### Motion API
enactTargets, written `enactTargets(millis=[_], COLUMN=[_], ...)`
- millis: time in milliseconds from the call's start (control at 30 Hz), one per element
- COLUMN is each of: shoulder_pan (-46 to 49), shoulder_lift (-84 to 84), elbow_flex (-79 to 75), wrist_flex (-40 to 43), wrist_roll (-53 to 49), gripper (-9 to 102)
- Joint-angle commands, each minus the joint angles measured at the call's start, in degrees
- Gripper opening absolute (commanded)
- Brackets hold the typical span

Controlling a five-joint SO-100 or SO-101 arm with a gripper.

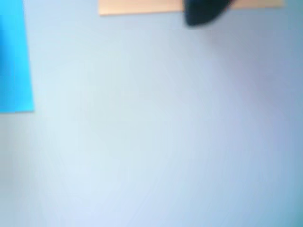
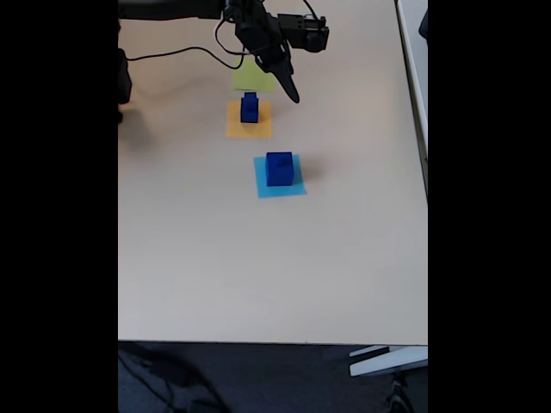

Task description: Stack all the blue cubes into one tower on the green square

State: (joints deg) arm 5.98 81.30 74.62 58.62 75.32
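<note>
In the fixed view the gripper point(image 2: 291, 93) hung over the bench point(image 2: 344, 241), its dark tip just right of the green square point(image 2: 250, 80); whether its jaws were spread or pressed together could not be told. Below the green square lay an orange square point(image 2: 234, 127) carrying two stacked blue cubes point(image 2: 250, 108). Further below, a larger blue cube point(image 2: 279, 168) sat on a light blue square point(image 2: 294, 188). The blurred wrist view showed the orange square's edge along the top and the light blue square at left.

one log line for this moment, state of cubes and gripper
gripper: above table right of green square | large blue cube: on light blue square | small blue cubes: on orange square
</note>
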Motion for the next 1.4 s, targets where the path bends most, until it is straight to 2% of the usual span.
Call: enactTargets(millis=[0,700,1367], shoulder_pan=[2.1,14.9,17.7], shoulder_lift=[0.4,-6.2,-10.2], elbow_flex=[-3.9,-1.0,1.2], wrist_flex=[-1.2,-2.8,-8.3], wrist_roll=[-2.5,-10.3,-14.8], gripper=[41,37,36])
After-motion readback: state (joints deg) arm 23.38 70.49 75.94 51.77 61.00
